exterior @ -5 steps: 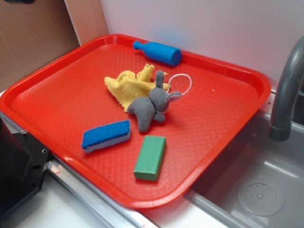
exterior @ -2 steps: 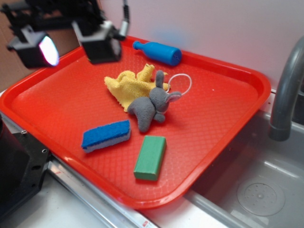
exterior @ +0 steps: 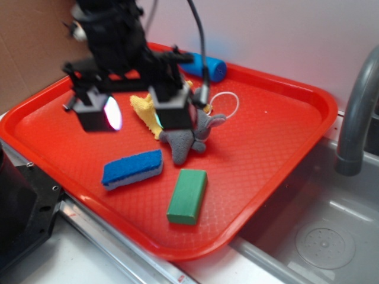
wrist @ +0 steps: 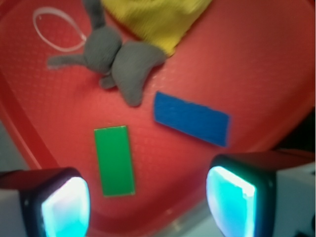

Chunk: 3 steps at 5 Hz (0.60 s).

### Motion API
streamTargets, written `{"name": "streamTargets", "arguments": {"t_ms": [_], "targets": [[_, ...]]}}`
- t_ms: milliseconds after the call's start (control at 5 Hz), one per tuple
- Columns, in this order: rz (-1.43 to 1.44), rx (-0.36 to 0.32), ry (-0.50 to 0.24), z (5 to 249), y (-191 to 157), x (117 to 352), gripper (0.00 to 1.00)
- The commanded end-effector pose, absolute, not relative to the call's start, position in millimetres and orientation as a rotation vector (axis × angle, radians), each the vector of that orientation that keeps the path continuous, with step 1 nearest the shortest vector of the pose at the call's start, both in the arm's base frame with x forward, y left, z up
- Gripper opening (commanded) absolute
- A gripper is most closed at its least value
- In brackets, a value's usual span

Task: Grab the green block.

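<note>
The green block (exterior: pixel 188 196) lies flat at the lower middle of the red tray (exterior: pixel 284 136), just right of the blue sponge (exterior: pixel 132 168) — untouched. The gripper (exterior: pixel 137 113) hangs upper left, fingers spread wide, holding nothing.

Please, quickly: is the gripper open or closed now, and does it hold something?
Gripper: open, holding nothing, above the tray; green block untouched.

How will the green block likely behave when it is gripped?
The green block looks solid with flat, smooth faces, so it is probably stiff and may slip slightly. It lies flat on the red tray, so it is unlikely to roll.
</note>
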<state>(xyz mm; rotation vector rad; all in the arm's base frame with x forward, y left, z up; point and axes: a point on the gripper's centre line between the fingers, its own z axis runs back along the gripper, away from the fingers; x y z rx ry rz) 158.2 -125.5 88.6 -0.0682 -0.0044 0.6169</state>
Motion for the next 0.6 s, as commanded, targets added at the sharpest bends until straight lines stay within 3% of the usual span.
{"name": "streamTargets", "arguments": {"t_ms": [0, 200, 400], "targets": [[0.548, -0.053, -0.027, 33.0, -149.1, 166.9, 1.0], [0.461, -0.092, 0.012, 11.8, -163.6, 160.7, 1.0], [0.466, -0.09, 0.008, 6.9, -164.0, 161.3, 1.0]]}}
